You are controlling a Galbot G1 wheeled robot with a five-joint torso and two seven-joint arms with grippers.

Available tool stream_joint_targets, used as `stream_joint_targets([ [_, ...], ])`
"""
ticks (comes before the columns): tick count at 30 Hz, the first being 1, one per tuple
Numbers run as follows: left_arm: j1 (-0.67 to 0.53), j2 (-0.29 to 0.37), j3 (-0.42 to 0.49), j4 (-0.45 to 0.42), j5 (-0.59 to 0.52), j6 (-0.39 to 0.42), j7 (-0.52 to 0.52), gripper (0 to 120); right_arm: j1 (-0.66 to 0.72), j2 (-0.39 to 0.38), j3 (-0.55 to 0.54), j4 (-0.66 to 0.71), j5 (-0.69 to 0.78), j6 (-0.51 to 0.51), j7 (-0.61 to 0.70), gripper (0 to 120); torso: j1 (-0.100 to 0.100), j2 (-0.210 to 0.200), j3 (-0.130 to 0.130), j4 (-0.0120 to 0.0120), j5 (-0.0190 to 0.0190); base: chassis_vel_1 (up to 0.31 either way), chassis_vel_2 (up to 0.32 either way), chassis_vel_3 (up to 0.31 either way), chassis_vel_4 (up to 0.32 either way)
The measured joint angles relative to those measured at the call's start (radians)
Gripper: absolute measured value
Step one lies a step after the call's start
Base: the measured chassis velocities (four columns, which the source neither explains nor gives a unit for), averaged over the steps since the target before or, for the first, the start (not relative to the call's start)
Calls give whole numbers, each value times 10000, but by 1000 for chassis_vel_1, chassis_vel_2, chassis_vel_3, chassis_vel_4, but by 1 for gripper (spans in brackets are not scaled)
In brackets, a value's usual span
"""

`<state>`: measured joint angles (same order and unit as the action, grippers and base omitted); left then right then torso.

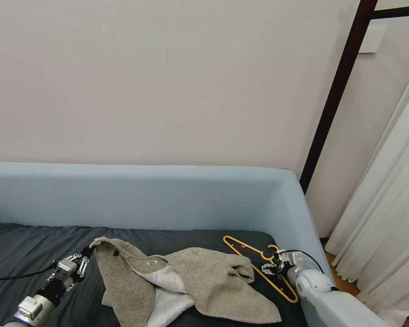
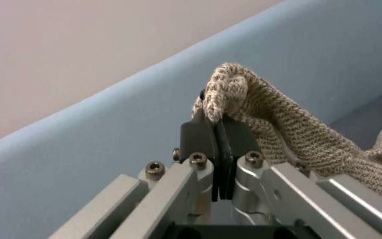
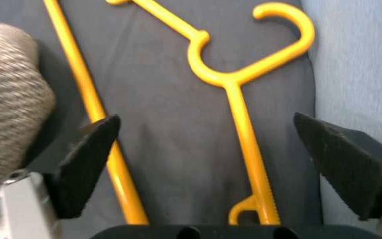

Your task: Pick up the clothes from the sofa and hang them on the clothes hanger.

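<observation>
A beige knitted garment with a white lining lies spread on the dark sofa seat. My left gripper is shut on the garment's left edge; in the left wrist view its pads pinch a fold of the knit. An orange plastic hanger lies flat on the seat beside the garment's right end. My right gripper stands open just over the hanger, its fingers spread to either side of the hanger's hook and bars.
The sofa has a light blue padded back and a right armrest. A dark wooden post rises behind the sofa's right end. White curtains hang at the right.
</observation>
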<state>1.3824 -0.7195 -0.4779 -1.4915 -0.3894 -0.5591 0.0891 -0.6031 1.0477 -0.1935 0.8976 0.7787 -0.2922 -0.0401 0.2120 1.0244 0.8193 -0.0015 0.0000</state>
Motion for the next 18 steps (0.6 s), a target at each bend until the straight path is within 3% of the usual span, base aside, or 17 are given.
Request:
stream_joint_targets([
  [4, 64, -9, -19, -126, 29, 5, 5, 0, 187, 223, 41, -637, -150, 3, -175, 79, 0, 0, 0, 0, -1, 0, 0, 0, 0],
  [9, 121, -20, -57, -199, 41, 6, 5, 0, 251, 352, 91, -924, -221, 5, -304, 67, 0, 0, 0, 0, 0, 0, 0, 0, 0],
  [12, 159, -31, -74, -232, 64, 7, 7, 0, 292, 476, 127, -1163, -336, 22, -435, 50, 0, 0, 0, 0, -1, 0, 0, 0, 0],
  [18, 161, -41, -71, -308, 75, 6, 11, 0, 343, 591, 164, -1353, -427, 73, -485, 32, 0, 1, -1, 0, -1, 0, 0, 0, 0],
])
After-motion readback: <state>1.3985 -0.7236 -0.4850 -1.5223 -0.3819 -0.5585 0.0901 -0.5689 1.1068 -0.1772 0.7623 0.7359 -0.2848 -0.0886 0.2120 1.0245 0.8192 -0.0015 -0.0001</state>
